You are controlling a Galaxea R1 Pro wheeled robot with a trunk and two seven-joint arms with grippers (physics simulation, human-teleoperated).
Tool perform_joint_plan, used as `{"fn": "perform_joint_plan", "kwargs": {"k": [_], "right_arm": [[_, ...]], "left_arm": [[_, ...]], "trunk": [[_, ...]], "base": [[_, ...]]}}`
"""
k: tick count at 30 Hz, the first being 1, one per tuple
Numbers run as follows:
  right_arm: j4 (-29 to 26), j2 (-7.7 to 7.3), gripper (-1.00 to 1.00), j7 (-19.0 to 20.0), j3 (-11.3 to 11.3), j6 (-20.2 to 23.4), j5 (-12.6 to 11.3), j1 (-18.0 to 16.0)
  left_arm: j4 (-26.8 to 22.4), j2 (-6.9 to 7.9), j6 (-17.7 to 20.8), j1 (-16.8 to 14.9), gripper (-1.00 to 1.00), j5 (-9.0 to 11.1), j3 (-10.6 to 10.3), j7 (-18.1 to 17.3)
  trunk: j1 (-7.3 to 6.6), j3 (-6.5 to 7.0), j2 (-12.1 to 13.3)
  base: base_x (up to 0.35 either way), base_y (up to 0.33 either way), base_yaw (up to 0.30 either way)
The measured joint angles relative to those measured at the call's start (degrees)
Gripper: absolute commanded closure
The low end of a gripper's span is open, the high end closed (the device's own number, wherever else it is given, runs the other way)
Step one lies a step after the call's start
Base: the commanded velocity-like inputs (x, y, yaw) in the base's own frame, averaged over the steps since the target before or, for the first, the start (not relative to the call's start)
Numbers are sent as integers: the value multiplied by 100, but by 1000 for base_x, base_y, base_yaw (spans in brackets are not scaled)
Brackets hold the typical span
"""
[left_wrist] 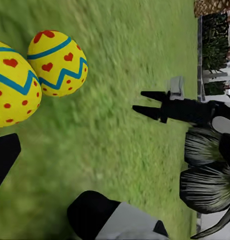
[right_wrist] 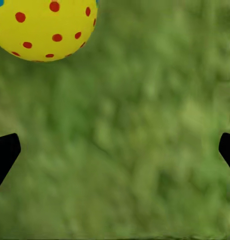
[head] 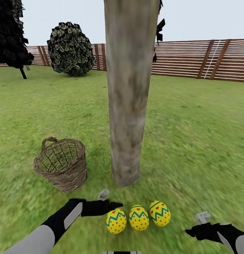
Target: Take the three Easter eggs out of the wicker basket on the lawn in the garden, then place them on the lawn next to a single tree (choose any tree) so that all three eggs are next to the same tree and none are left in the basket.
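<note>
Lawn (head: 192, 141) holds 3 eggs (head: 138, 218) beside tree (head: 128, 106); basket (head: 62, 164) seemingly empty.

tree (head: 129, 88) – top cut off | basket (head: 62, 164) interior – partly hidden by its wall

You have the lawn (head: 192, 141) carrying everything here: short, mottled green grass running back to the slatted wooden fence (head: 203, 58). The thick pale tree (head: 128, 106) rises from it near the middle, and right at its foot your three Easter eggs (head: 138, 218) lie in a row on the grass, close together (whether they touch each other is hard to tell). The wicker basket (head: 62, 164) stands on the turf just to the left of the trunk, tilted a little. Farther back a round dark-green bush (head: 71, 49) sits on the grass.
</note>
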Motion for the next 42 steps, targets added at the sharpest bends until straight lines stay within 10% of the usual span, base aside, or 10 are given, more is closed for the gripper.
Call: {"fn": "perform_joint_plan", "kwargs": {"k": [7,14,19,42], "right_arm": [[-1,23,-100,-423,5,-166,0,219],[-4,377,-100,-947,4,-329,20,580],[-7,482,-100,-1387,3,-338,34,617],[52,616,-100,-2032,5,-424,25,1176]], "left_arm": [[841,154,-79,-1,-100,-3,1,41],[1917,195,-559,2,-100,-9,-14,21],[2749,206,-1339,3,-100,-23,-14,15],[3461,154,-2269,210,-100,-444,-23,1371]], "trunk": [[-18,155,9],[-36,310,19],[-49,421,25],[-518,842,876]], "base": [[0,0,0],[0,0,0],[0,0,0],[0,0,0]]}}
